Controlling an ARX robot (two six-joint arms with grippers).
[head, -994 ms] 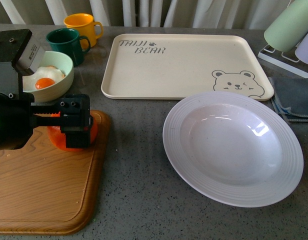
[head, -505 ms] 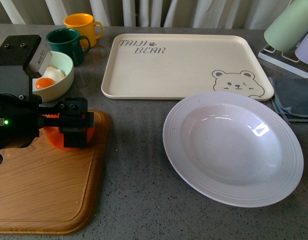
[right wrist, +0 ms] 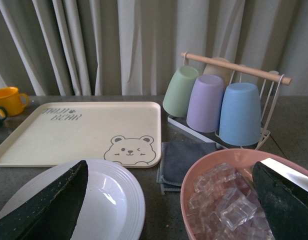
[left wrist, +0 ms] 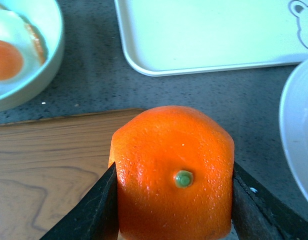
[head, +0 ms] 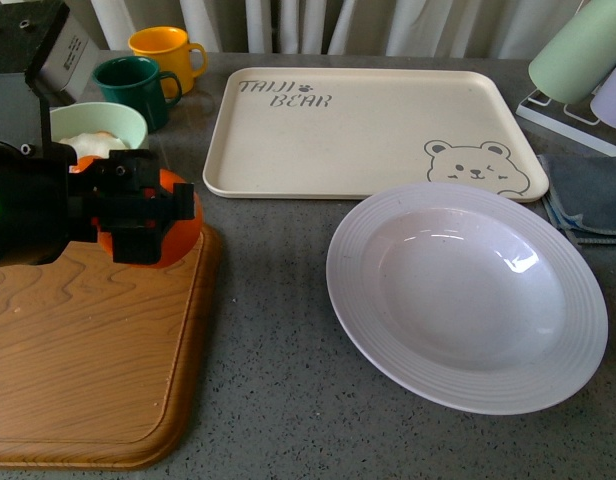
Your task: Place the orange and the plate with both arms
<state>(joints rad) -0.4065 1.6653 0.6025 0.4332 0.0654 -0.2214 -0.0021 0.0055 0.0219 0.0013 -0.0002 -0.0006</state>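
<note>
My left gripper (head: 148, 215) is shut on the orange (head: 178, 215), holding it lifted over the far right corner of the wooden cutting board (head: 88, 360). Up close in the left wrist view the orange (left wrist: 174, 172) shows its green stem spot, squeezed between the two black fingers (left wrist: 91, 210). The white ridged plate (head: 466, 295) lies on the grey table to the right of the board. My right gripper (right wrist: 169, 210) is open, hanging above a spot between the plate (right wrist: 121, 200) and a pink bowl; it does not appear in the front view.
A cream bear tray (head: 368, 130) lies behind the plate. A pale green bowl with a fried egg (head: 93, 130), a dark green mug (head: 133, 85) and a yellow mug (head: 163, 50) stand at the back left. A pink bowl of ice cubes (right wrist: 229, 195), a grey cloth (right wrist: 181, 157) and a cup rack (right wrist: 219, 100) are on the right.
My left gripper has risen off the cutting board with the orange and shifted slightly right and away. The plate has not moved.
</note>
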